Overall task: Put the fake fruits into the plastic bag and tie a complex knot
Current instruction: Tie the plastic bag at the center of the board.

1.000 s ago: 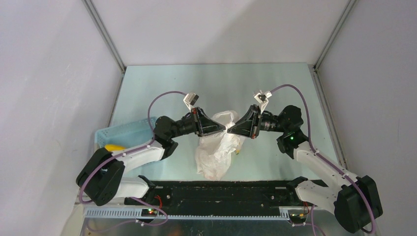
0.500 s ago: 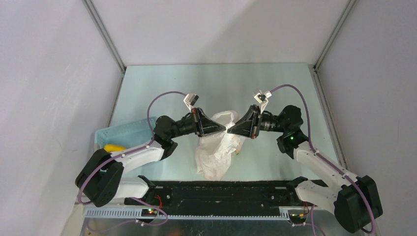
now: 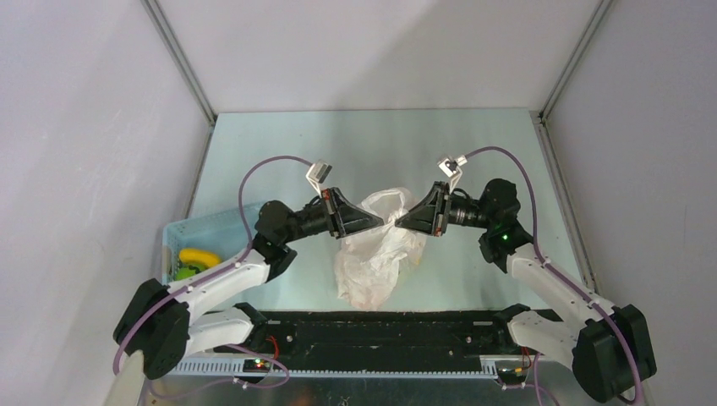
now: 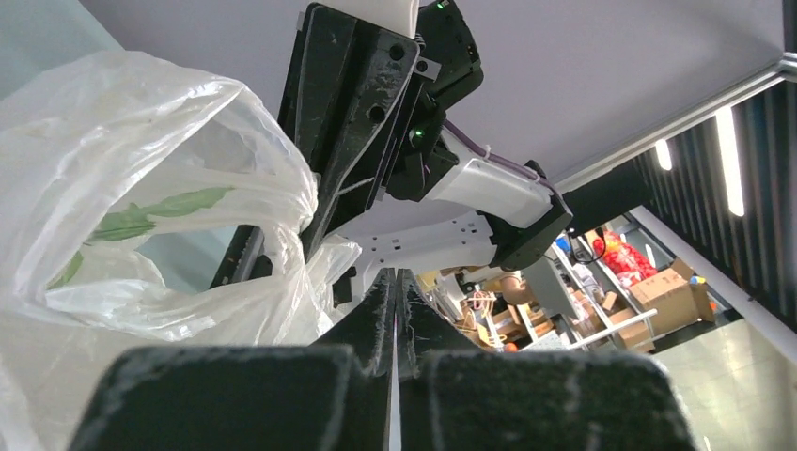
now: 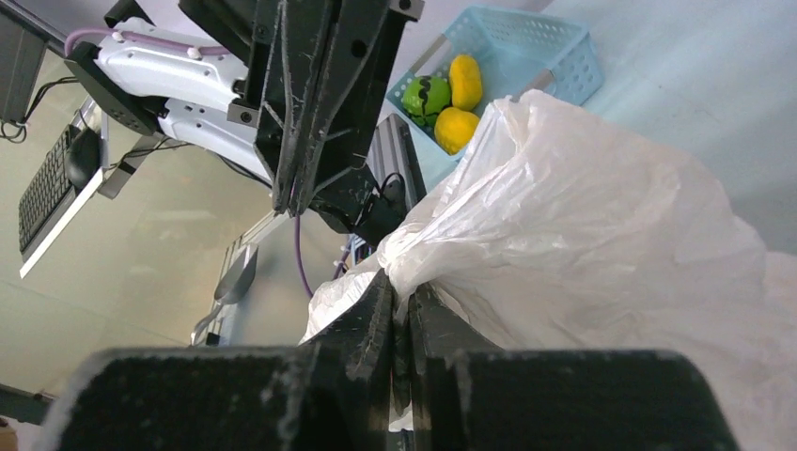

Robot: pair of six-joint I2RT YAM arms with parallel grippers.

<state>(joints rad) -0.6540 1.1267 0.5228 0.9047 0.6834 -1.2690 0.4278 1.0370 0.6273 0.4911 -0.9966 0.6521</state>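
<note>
The bag [image 3: 372, 262] lay on the table [image 3: 279, 152] between the arms, long axis running near to far, bottom toward the bases, neck lifted at the far end. The right gripper [image 5: 399, 282] was almost closed, pinching film at the neck. The left gripper [image 4: 395, 275], tip to tip with it, was fully closed; whether it held film I couldn't tell. Fruits [image 3: 196, 258] sat in the basket [image 3: 216, 230] at left.

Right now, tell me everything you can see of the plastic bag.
The plastic bag is thin, crinkly, translucent white film with a green leaf-like print. It slumps on the table, its gathered top raised. The right gripper pinches that top; the left gripper is shut beside it, grip unclear. Contents are hidden.
</note>
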